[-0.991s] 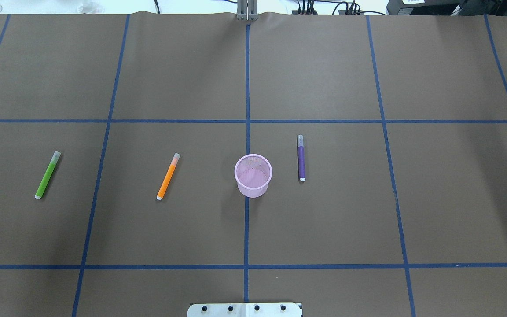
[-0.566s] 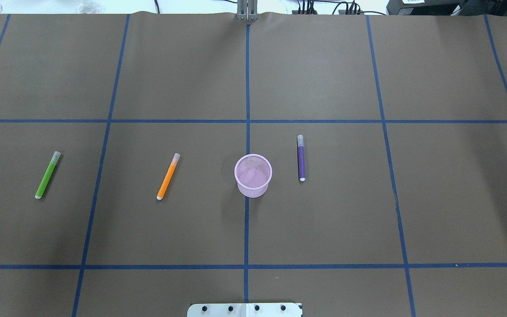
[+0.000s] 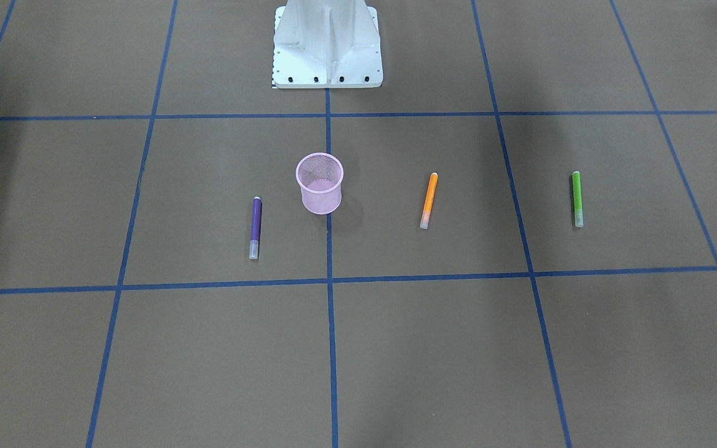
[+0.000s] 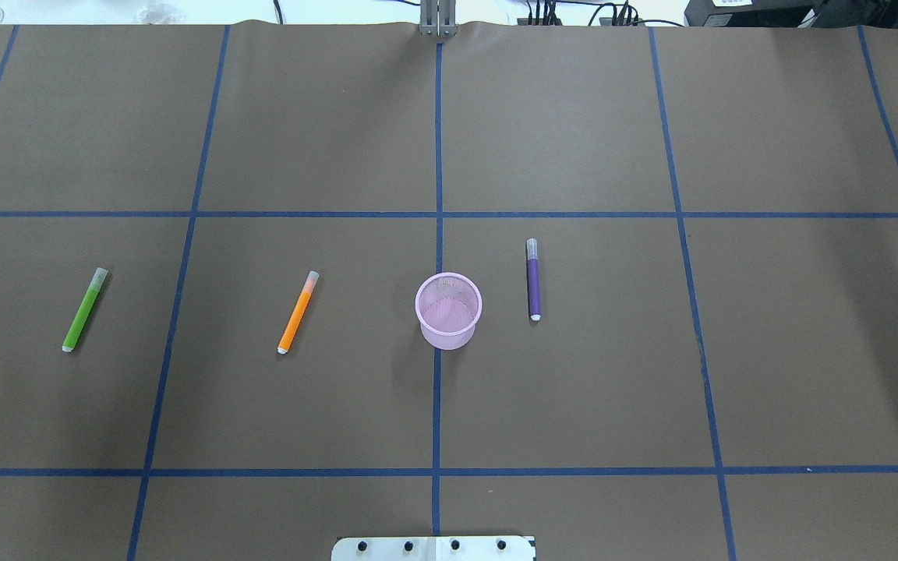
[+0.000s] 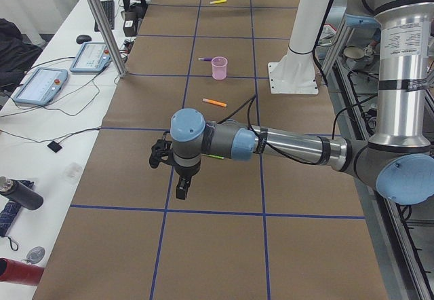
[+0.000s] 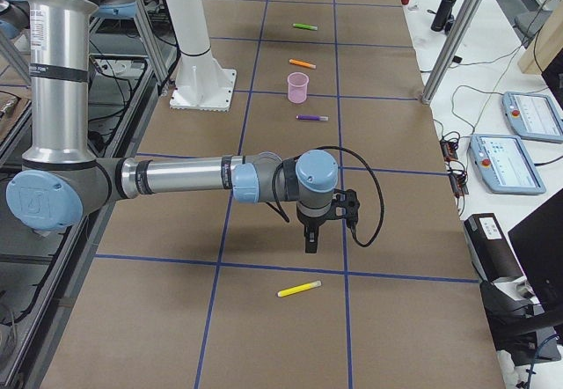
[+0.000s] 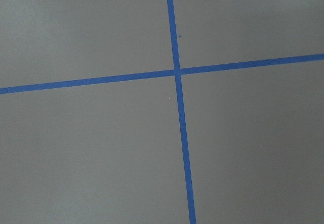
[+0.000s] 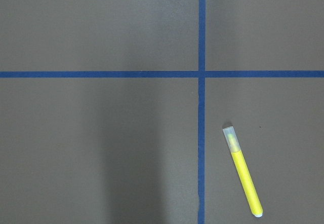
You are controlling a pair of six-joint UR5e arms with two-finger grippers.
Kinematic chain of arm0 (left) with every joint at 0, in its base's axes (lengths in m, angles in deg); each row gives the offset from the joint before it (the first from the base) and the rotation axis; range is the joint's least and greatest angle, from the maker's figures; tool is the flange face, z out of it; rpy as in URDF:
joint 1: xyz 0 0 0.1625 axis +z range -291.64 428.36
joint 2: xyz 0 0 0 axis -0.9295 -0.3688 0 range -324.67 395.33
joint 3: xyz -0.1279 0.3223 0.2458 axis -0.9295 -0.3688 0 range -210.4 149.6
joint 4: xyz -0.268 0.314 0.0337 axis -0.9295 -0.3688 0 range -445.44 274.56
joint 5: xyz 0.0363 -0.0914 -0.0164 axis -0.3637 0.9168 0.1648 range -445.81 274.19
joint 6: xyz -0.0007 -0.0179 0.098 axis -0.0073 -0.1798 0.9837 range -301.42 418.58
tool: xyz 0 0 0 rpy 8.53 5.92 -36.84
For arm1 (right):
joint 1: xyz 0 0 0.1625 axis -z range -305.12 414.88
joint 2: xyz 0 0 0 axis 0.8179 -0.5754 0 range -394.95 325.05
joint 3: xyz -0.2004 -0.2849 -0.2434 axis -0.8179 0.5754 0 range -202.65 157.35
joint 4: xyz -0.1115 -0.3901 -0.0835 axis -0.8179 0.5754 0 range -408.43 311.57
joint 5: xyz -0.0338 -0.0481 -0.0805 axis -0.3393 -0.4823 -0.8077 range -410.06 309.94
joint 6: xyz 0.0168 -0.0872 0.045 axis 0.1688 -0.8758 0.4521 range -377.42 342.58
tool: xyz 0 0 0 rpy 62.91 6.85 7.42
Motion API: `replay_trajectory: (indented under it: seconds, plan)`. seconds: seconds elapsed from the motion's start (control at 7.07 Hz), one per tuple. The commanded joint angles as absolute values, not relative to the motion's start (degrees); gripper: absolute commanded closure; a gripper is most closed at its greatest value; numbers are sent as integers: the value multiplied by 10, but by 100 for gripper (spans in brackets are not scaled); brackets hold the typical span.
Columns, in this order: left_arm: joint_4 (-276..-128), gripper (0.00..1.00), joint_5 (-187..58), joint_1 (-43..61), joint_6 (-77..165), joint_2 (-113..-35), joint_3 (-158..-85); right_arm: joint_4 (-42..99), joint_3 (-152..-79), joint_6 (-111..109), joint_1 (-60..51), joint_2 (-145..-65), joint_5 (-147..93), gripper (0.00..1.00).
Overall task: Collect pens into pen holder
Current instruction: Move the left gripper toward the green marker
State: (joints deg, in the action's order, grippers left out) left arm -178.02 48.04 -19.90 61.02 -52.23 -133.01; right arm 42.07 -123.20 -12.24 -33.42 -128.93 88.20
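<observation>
The pink mesh pen holder [image 4: 449,336] stands upright at the table's middle and looks empty; it also shows in the front view [image 3: 321,202]. The purple pen [image 4: 533,280] lies just right of it. The orange pen [image 4: 297,312] lies to its left and the green pen [image 4: 84,309] far left. All three lie flat. My left gripper [image 5: 182,191] hangs above the table beyond the green pen, at the table's left end. My right gripper [image 6: 309,244] hangs over the right end. Both show only in side views, so I cannot tell if they are open.
A yellow pen [image 8: 243,171] lies on the table's right end, near my right gripper; it also shows in the exterior right view [image 6: 299,289]. The robot's white base [image 3: 327,43] stands at the near middle edge. Blue tape lines grid the brown table.
</observation>
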Motion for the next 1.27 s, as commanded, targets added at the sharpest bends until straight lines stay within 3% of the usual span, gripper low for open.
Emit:
replay_trajectory:
  seconds: [0.0,0.28,0.71,1.13]
  plan:
    - [-1813,0,481,-98,565,-537,-1360,424,-1232,-124,-329,-1262,880,0]
    - [-1812,0,480,-25,407,-571,-1359,424,-1225,-125,-324,-1259,878,0]
    - [-1819,0,481,48,380,-598,-1319,420,-1218,-122,-322,-1265,878,0]
    - [-1944,0,428,120,273,-608,-1264,410,-1218,-121,-319,-1267,883,0]
